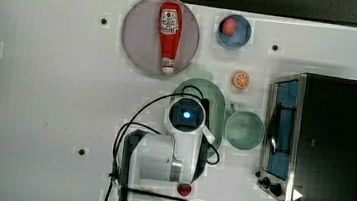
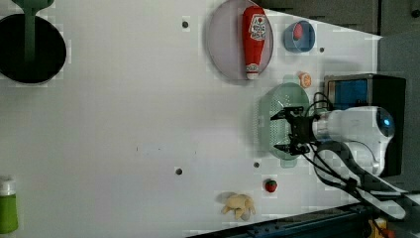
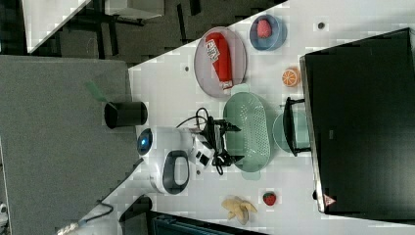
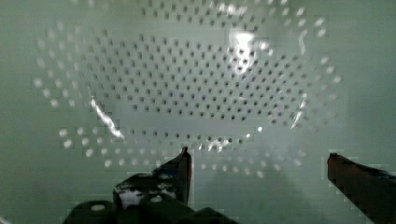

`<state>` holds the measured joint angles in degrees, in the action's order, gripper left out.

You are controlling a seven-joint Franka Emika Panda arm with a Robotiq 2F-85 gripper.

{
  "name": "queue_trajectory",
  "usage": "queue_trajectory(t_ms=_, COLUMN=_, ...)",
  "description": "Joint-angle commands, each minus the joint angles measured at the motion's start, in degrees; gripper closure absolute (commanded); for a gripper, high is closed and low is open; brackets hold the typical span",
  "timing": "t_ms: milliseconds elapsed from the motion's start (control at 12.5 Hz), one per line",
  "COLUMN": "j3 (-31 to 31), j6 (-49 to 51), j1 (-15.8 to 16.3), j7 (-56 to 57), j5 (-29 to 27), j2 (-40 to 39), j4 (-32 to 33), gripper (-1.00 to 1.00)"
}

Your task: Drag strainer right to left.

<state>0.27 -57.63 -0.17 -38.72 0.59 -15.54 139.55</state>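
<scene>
Pincer hangs above the strainer, prongs spread wide and holding nothing, wrist pointing straight down.

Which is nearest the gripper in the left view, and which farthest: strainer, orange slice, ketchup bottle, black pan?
Measured from the open gripper in the left view:
1. Strainer, directly under the fingers.
2. Orange slice, just above the strainer.
3. Ketchup bottle, higher up, lying on the grey plate.
4. Black pan, far off at the left view's upper left.
</scene>
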Motion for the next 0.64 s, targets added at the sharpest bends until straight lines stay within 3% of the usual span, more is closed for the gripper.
queue_trajectory(t_ms=80, j3=0.2, j6=-3.0, j1=1.5, j7=-3.7, j5=0.0, j2=-1.5, j4=-0.5, gripper=-1.0)
queue_trajectory(t_ms=400, j3=0.2, j6=-4.9, j1=3.1, j7=-6.6, j5=-0.1, j2=-3.5, j4=-0.4, gripper=-1.0)
queue_trajectory(t_ms=640, j3=0.3, j6=-5.2, j1=6.1, j7=-11.0, j5=-0.1, j2=-3.5, j4=-0.5, gripper=-1.0)
